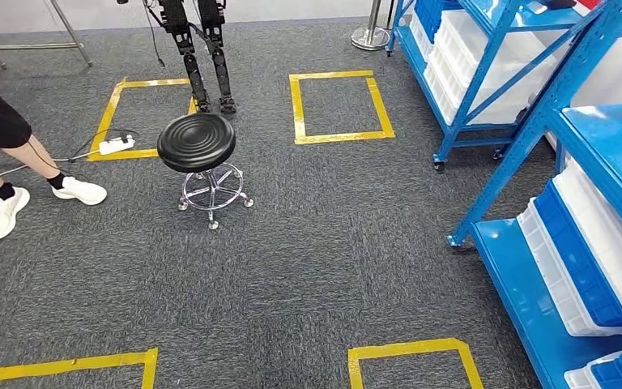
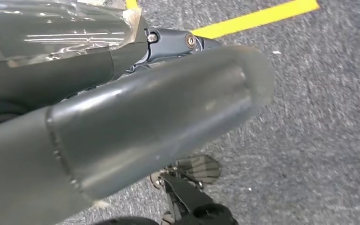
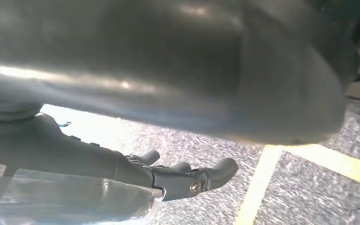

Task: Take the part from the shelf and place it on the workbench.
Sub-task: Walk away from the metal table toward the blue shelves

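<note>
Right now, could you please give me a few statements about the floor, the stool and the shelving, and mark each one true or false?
1. A black round stool stands on the carpet between the taped squares. True.
2. The shelves on the right are red. False: they are blue, holding white and blue bins.
3. The floor markings are yellow tape squares. True.
4. The right hand grips a part. False: its fingers hang over the carpet with nothing in them.
5. A person in white shoes stands at the left. True.
6. The power strip lies on the stool's seat. False: it lies on the floor beside it.
</note>
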